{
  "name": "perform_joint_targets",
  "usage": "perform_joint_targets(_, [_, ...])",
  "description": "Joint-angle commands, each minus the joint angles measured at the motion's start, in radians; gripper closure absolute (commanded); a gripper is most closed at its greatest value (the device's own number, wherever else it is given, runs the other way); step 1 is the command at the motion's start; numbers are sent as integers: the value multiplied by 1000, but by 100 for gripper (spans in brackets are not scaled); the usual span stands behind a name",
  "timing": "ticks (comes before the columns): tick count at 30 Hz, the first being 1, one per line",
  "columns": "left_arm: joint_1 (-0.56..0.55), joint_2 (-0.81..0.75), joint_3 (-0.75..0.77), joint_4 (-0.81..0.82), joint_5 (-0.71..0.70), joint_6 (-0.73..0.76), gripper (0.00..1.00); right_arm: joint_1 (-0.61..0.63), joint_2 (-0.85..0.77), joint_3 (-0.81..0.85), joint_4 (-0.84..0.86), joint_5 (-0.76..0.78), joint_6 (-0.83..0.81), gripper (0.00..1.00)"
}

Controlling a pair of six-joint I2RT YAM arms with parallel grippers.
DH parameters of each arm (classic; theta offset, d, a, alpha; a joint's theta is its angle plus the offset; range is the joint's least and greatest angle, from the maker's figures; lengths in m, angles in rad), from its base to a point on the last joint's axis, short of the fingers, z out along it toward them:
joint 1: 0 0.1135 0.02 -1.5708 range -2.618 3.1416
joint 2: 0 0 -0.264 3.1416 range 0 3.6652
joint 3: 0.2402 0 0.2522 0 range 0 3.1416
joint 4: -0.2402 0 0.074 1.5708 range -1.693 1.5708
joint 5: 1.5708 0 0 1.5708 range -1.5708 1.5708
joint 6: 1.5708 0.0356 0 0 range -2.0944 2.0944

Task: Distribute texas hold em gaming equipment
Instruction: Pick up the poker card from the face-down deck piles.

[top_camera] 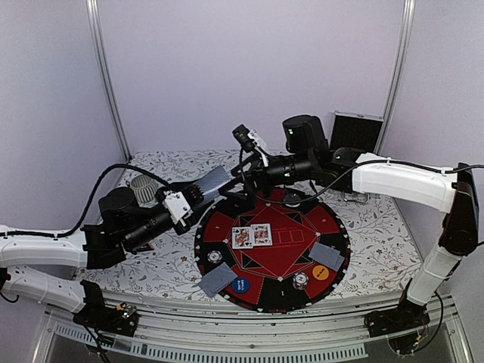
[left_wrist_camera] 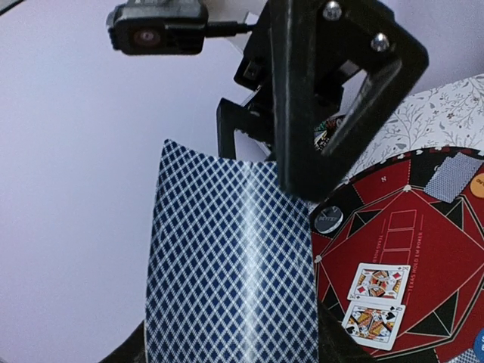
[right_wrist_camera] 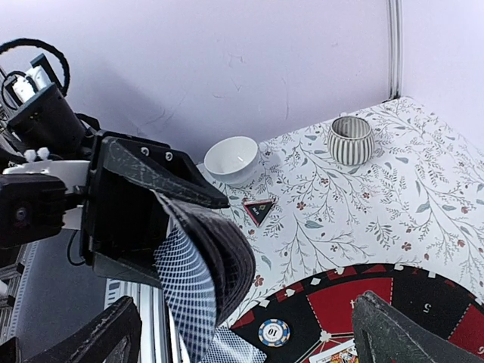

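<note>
My left gripper is part open around a deck of playing cards with blue-check backs, held above the table's left side. The deck fills the left wrist view and bows in the right wrist view. My right gripper is open around the deck's far end, and one finger overlaps its top edge. On the round red and black mat lie two face-up cards, face-down cards, a blue disc, an orange disc and striped chips.
A ribbed grey cup stands at the back left, behind my left arm. A white bowl and a small triangular marker sit on the floral cloth near it. The black silver-edged case stands open at the back right.
</note>
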Motion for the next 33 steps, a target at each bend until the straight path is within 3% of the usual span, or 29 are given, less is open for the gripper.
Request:
perform_joint_targets(1, [4,-9,-5,14,14,4,49,9,76,86,-11,51,26,1])
perform_joint_targets(9, [4,-14,-6,14,17,5,50,15,88,117,-71,110,22,1])
perform_joint_targets(19, [2,-6,-7,12,22,3,50,16,132,190,-104,-24,31,1])
perform_joint_targets(24, [1,-7,-5,12,23,2,50,15,147,199,-124,38,38,0])
perform_joint_targets(33, [2,-10,-5,13,22,-1,50,-3,80,162,-170,139,21,16])
